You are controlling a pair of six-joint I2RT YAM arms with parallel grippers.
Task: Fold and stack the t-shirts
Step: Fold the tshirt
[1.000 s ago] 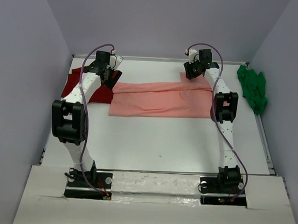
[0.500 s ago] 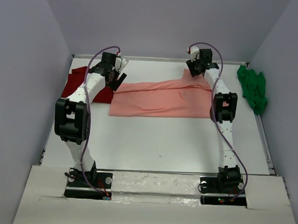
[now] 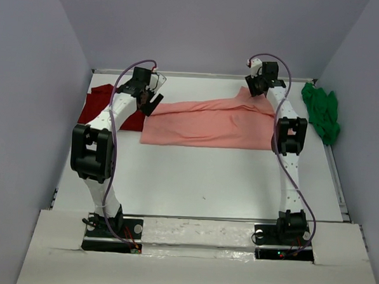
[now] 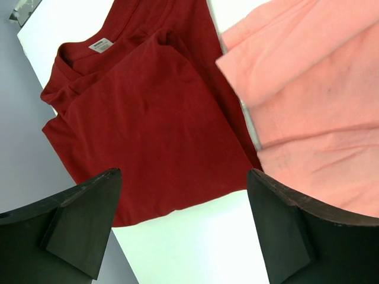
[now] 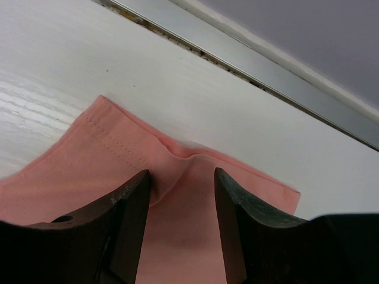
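Top view: the salmon-pink shirt (image 3: 206,122) lies spread across the far middle of the surface (image 3: 206,181). Its far right corner is drawn up to the right gripper (image 3: 254,89). The dark red shirt (image 3: 97,103) lies folded at far left. The green shirt (image 3: 321,112) is bunched at the far right edge. The left gripper (image 3: 151,102) hangs over the pink shirt's left end.

Left wrist view: jaws stand wide apart, nothing between them. Below lies the dark red shirt, neck label (image 4: 100,45) showing, with the pink edge against it.

Right wrist view: jaws are part open over a fold of the pink hem.
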